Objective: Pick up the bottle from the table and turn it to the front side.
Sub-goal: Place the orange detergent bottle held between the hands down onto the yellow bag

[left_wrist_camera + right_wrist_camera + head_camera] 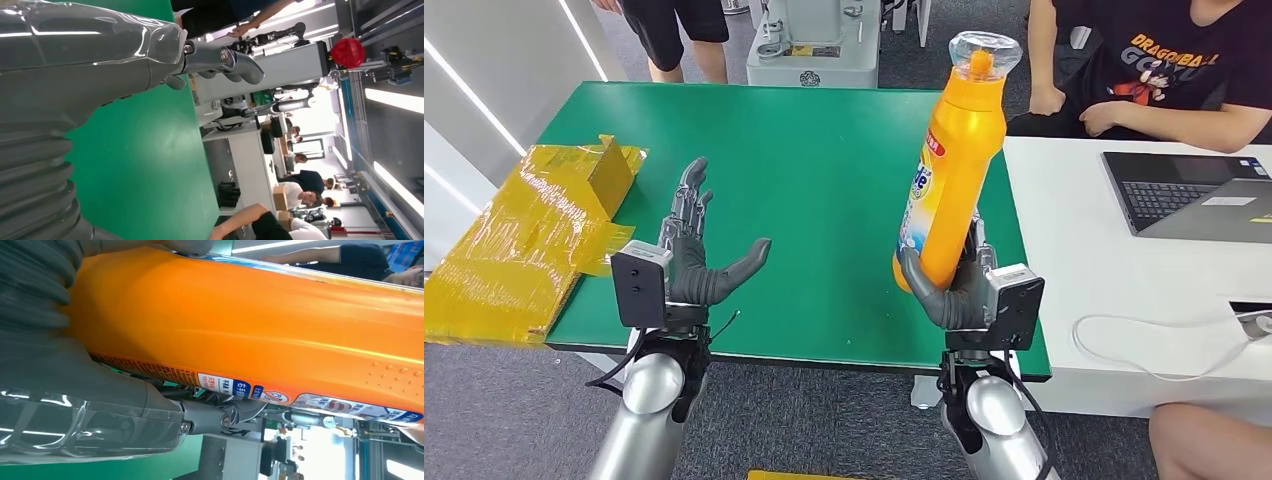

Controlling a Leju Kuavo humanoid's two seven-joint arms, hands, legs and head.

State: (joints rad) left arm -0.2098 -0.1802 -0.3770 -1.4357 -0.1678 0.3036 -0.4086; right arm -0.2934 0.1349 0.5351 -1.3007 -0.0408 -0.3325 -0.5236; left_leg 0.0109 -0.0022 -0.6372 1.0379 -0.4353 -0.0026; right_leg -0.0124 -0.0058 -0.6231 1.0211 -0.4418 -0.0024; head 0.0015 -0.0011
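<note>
Bottle (956,160) off the table, up in the air over the right side of the green table (824,170), leaning slightly, cap end away from the robot and toward the seated person (1164,70). Clear cap on top, orange body, label strip running down the edge that faces left in the head view.

Step in hand, by judgement: pick-up done, turning under way or about to start. Label seen edge-on from the head view, so front side probably not yet squared to the camera. Next move likely calls for a roll of the wrist about the bottle's long axis, grip kept firm low on the body, tall top kept from swinging toward the white desk (1124,260) and laptop (1194,195).

Right hand (959,285) wrapped round the bottle's lower end, thumb across the near face, fingers behind; palm facing left, forearm rising from below. Right wrist view: orange wall pressed against the grey thumb, printed label beside it.

Left hand (694,255) holding nothing, fingers spread and pointing away, thumb out to the side, hovering above the near left part of the table. Well apart from the bottle.

Yellow taped box (534,230) at the table's left edge, untouched.
</note>
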